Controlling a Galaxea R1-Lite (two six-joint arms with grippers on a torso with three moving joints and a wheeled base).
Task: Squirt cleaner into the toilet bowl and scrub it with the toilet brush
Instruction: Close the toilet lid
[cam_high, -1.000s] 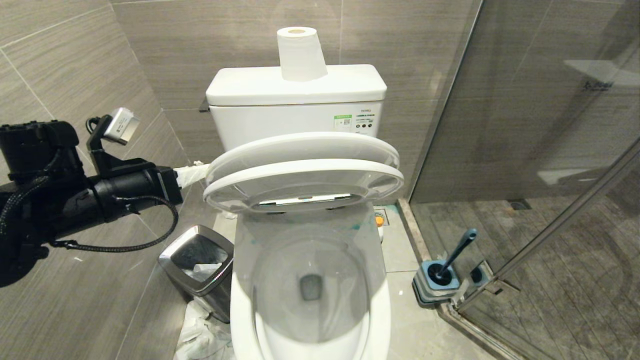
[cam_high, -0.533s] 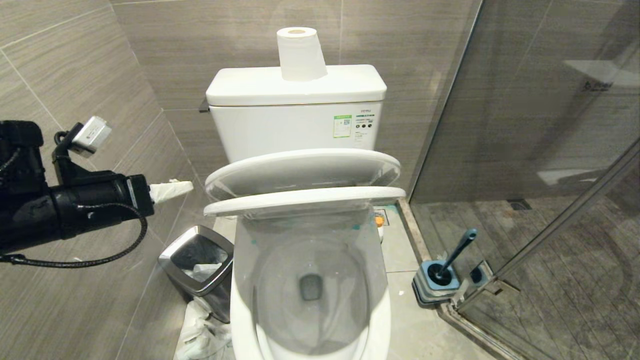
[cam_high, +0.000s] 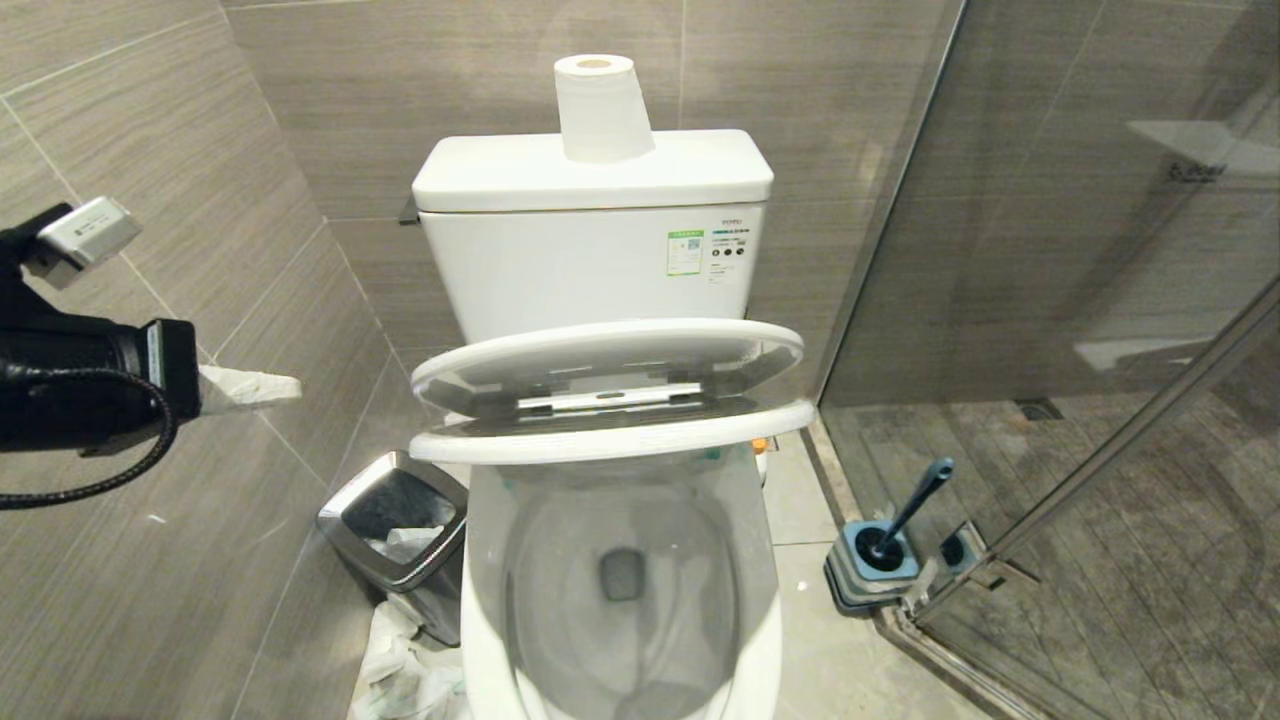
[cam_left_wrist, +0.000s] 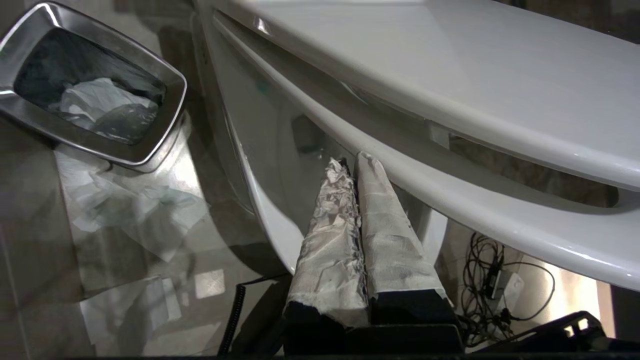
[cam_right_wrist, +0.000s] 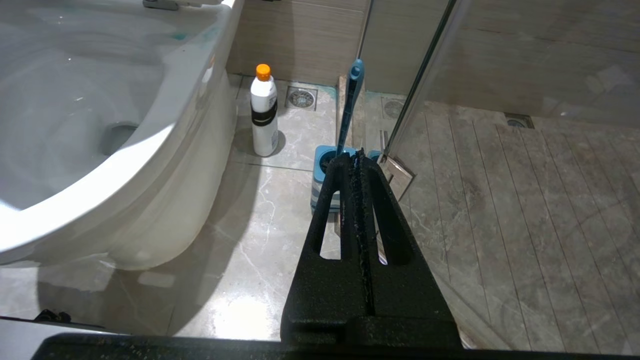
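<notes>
On the tank (cam_high: 590, 230), a green sticker (cam_high: 685, 252) is unreadable. Only the right wrist view shows an orange-capped bottle (cam_right_wrist: 264, 111) whole; both grippers (cam_left_wrist: 356, 162) (cam_right_wrist: 356, 157) are pressed together, empty.

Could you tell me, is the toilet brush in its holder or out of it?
In: the toilet brush stands leaning in its holder on the floor beside the toilet.

You had the white toilet bowl (cam_high: 770, 620) open, water at its drain; its seat (cam_high: 620, 440) and lid (cam_high: 610, 355) hung partway down over the back of the bowl; turquoise cleaner (cam_right_wrist: 177, 36) smeared the rear rim; the teal toilet brush (cam_high: 915, 505) stood tilted in its blue-and-grey striped holder (cam_high: 860, 580) on the floor, right of the bowl.
</notes>
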